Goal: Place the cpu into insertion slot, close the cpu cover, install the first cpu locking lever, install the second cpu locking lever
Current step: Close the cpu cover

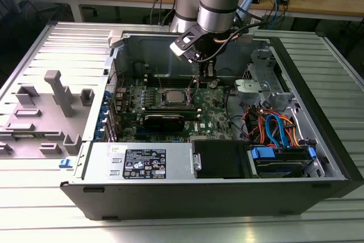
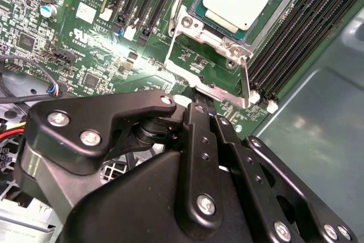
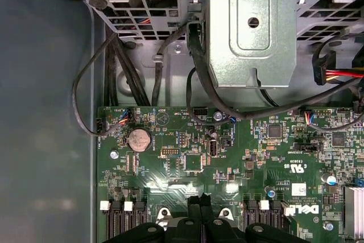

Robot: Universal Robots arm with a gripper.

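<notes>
Exterior view: the gripper (image 1: pixel 202 77) hangs inside the open case (image 1: pixel 216 194), with the cpu (image 1: pixel 173 96) at about 8 o'clock from it.

Second wrist view: the cpu lies in the insertion slot (image 2: pixel 199 15). The cpu cover (image 2: pixel 213 89) is tilted open beside it, and the fingers (image 2: pixel 196 126) are together at its free edge. Closing it well likely needs a slow, square push, so the plate doesn't skid.

First wrist view: the fingertips meet over the green board (image 3: pixel 187 160), nothing visible between them.

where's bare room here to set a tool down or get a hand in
Bare: the ribbed table in front of the case and at the exterior view's right of it; the silver box's flat top. Crowded: the cables, the grey blocks, and around the gripper beside the insertion slot.
</notes>
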